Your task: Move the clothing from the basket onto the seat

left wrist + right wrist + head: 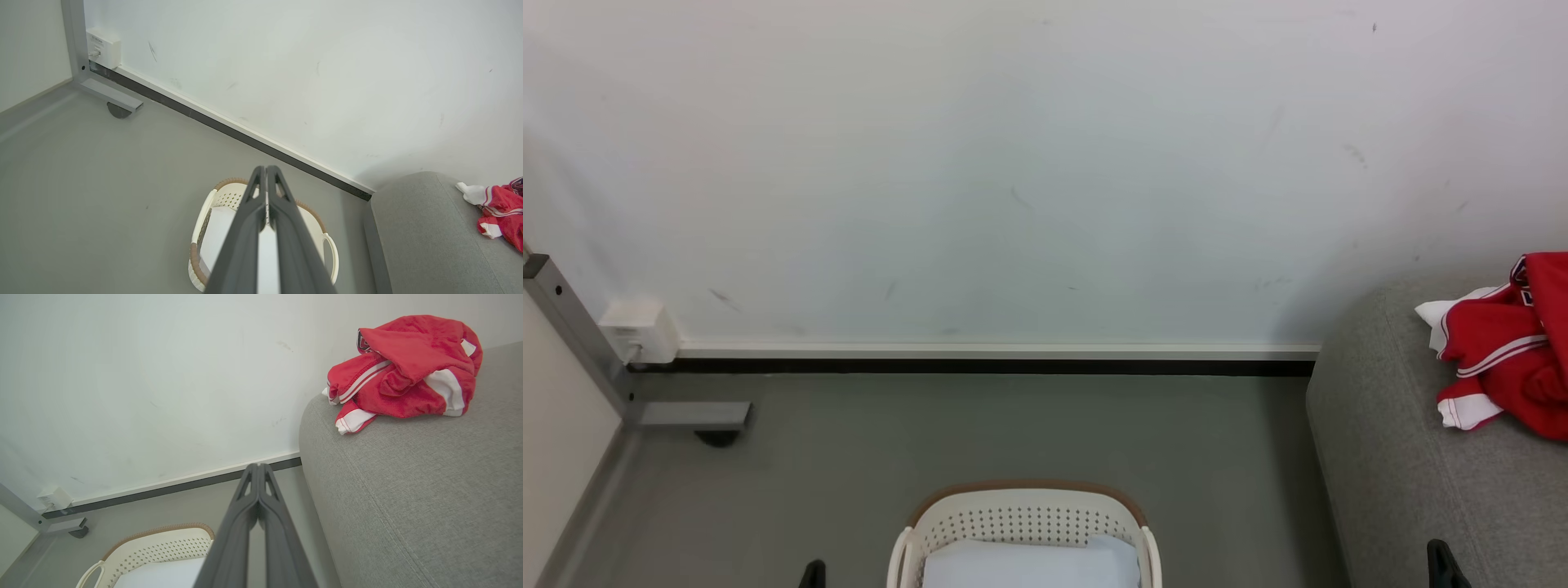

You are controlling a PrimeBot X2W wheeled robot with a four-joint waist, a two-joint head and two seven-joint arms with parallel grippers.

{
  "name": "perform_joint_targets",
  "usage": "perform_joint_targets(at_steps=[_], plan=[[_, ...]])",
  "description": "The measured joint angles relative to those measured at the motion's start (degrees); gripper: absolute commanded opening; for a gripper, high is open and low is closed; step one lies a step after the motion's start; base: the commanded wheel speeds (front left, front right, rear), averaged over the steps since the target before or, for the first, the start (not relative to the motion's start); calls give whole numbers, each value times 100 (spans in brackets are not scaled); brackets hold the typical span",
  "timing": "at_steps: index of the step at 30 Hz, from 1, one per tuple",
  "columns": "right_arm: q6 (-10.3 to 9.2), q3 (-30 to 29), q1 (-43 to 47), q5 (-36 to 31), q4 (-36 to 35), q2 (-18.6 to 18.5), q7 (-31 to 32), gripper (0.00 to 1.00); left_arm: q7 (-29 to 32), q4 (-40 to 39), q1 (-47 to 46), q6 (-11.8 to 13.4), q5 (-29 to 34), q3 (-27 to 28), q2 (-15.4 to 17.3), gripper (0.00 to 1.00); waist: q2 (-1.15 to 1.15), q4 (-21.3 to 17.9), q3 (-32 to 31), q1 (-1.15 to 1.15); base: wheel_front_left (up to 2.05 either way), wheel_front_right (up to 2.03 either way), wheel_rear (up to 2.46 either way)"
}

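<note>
**Basket on floor, sofa at right**

The basket stands before the wall, with a cloth lying in it. The sofa stands apart to its right, against the wall. Clothes lie heaped on the sofa.

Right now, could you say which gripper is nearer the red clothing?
Right. The right gripper is by the sofa bearing the clothing; the left gripper is left of the basket.

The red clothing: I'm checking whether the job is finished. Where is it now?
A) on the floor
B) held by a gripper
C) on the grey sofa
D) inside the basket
C: the red clothing lies bunched on the grey sofa, apart from the basket, which holds a pale cloth.
</note>
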Motion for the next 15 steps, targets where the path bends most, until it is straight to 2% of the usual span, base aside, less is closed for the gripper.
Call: perform_joint_targets(at_steps=[15], plan=[[0,-30,-185,1456,-65,-3,348,0,346,-162,-166,-63,-1243,181,-35,0,0,15,59,0,0,0,0]])
